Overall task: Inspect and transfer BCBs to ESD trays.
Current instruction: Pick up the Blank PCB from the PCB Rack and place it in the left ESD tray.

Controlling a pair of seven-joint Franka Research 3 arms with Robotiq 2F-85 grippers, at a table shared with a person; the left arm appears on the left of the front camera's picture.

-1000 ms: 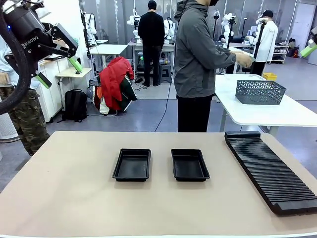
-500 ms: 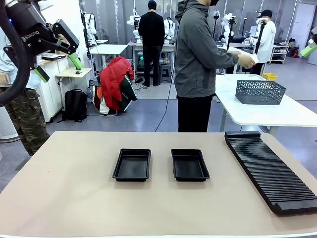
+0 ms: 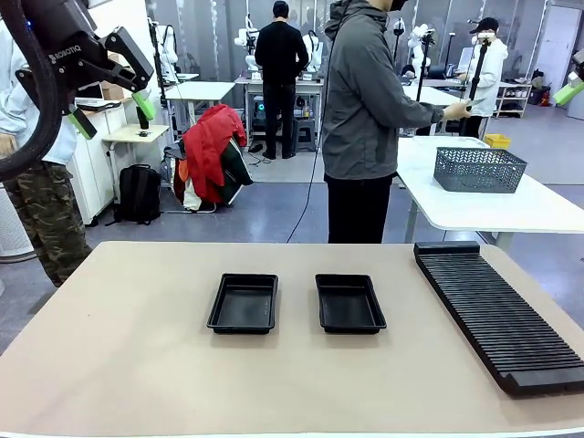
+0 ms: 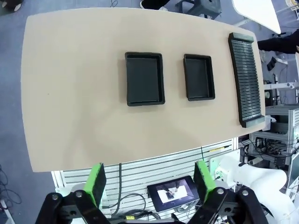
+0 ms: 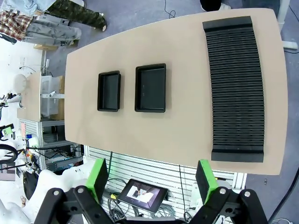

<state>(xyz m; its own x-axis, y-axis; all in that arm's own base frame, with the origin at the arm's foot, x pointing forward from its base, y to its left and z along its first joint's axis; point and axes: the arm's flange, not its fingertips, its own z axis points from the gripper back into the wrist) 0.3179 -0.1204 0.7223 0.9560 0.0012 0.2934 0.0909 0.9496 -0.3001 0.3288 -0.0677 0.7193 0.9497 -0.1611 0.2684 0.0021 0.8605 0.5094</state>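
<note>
Two empty black ESD trays point(image 3: 243, 303) point(image 3: 349, 303) lie side by side mid-table. They also show from above in the left wrist view point(image 4: 145, 78) point(image 4: 199, 77) and the right wrist view point(image 5: 109, 91) point(image 5: 150, 88). My left gripper point(image 3: 111, 114) hangs open high at the upper left, far above the table, nothing between its fingers point(image 4: 97, 182). My right gripper point(image 5: 152, 179) is open and empty, high over the table's near edge. The person's hand point(image 3: 453, 111) holds a thin flat piece edge-on; I cannot tell if it is a BCB.
A long black slotted rack point(image 3: 497, 310) lies along the table's right side. The person stands at the far edge, turned toward a white side table point(image 3: 511, 205) bearing a grey mesh basket point(image 3: 478, 169). Bare tabletop surrounds the trays.
My left gripper has drifted slightly up. The person's hands have barely moved, still stretched out over the side table.
</note>
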